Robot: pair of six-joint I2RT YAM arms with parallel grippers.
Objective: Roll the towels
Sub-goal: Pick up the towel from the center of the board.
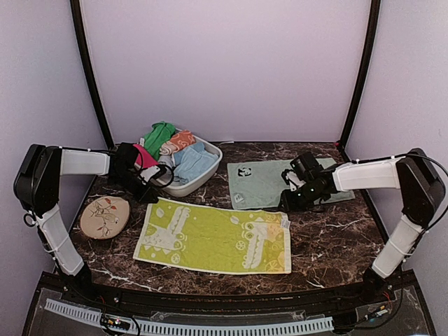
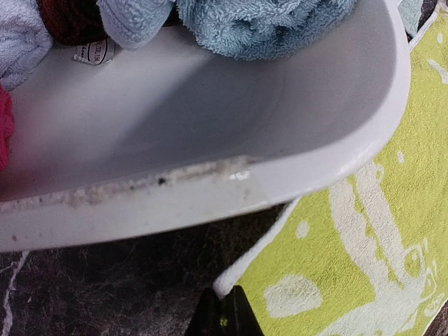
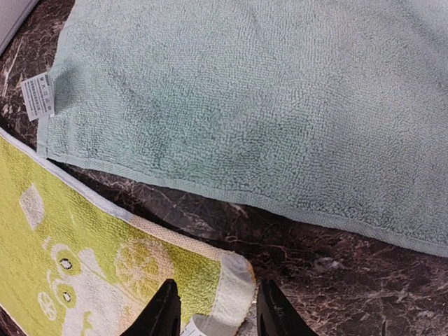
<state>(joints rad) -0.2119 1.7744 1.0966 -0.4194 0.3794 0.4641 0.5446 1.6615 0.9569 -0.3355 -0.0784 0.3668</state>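
The yellow-lime patterned towel (image 1: 213, 238) lies flat in the middle of the table. My left gripper (image 1: 150, 190) is at its far left corner, beside the basket. In the left wrist view the fingers (image 2: 224, 308) are shut on the towel's white edge (image 2: 238, 276). My right gripper (image 1: 287, 199) is at the far right corner, open, its fingers (image 3: 215, 308) either side of that corner (image 3: 234, 280). The pale mint towel (image 1: 266, 183) with the panda patch lies flat behind it and fills the upper part of the right wrist view (image 3: 266, 105). A hot-pink towel (image 1: 145, 155) sits in the basket.
A white basket (image 1: 210, 168) at the back left holds several rolled towels: green, orange, blue. Its wall (image 2: 175, 112) is close in front of my left gripper. A round wooden disc (image 1: 105, 217) lies at the left. Purple walls enclose the table.
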